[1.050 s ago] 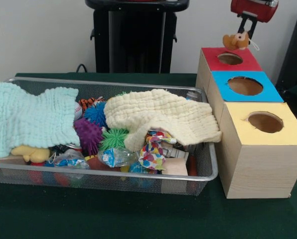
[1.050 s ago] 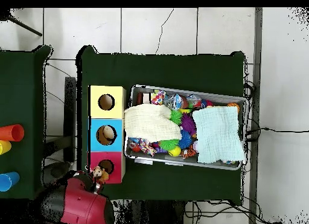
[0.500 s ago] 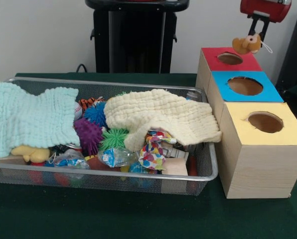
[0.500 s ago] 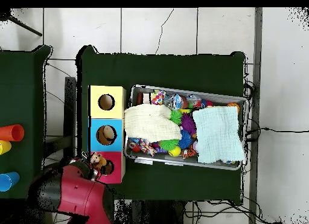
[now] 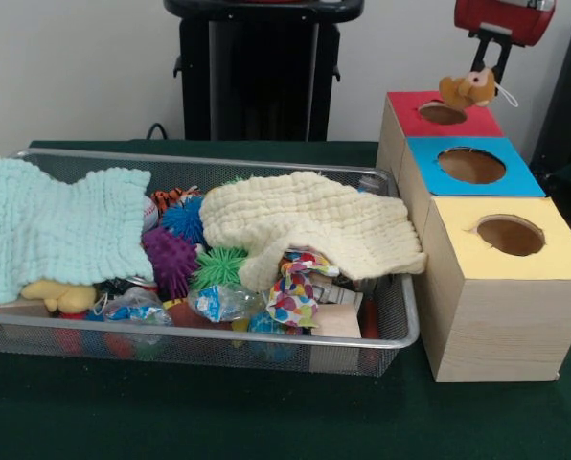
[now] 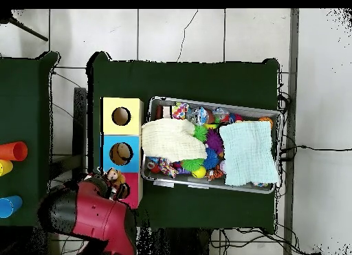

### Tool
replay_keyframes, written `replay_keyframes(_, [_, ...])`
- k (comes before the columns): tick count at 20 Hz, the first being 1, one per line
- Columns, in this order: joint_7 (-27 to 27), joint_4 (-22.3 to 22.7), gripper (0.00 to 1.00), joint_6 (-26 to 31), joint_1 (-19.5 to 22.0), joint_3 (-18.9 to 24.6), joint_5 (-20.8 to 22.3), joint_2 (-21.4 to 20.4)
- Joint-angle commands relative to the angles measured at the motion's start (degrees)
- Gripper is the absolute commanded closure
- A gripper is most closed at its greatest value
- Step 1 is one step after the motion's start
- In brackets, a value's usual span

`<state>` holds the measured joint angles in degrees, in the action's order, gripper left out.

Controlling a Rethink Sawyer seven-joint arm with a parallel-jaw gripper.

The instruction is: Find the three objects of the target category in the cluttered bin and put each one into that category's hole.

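Scanning order: yellow box first, then blue, then red, then what hangs above.
Bin: the wire bin [image 5: 400,321] sits to the side of the boxes, full of clutter under a cream cloth [image 5: 314,220] and a pale blue cloth [image 5: 56,225]; it plays no part in the coming move.
Yellow box: the yellow box [image 5: 554,254] is nearest, its hole looks empty.
Blue box: the blue box [image 5: 424,158] is next; from overhead a brownish thing lies in its hole.
Red box: the red box [image 5: 405,110] is farthest, with its hole [image 5: 443,113] open.
Plush toy: a small brown plush toy [image 5: 468,89] hangs just above the red box, over the hole's near-right rim rather than its middle.
Gripper: the gripper [image 5: 485,69] is clamped on the toy from above.
Key relation: the hole lies below the toy and slightly away from the blue box, so a small shift that way before release looks wise.
Risk: dropped here, the toy may catch the rim.
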<state>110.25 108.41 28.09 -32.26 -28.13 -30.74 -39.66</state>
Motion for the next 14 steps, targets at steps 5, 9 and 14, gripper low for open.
replay_keyframes(5, [13.5,2.7,1.0,-0.5,-0.1,4.5,0.8,4.1])
replay_keyframes(9, [15.9,2.8,1.0,0.4,-2.1,3.4,0.3,5.2])
replay_keyframes(14, [17.7,3.1,1.0,-0.4,-3.3,3.2,-0.9,7.4])
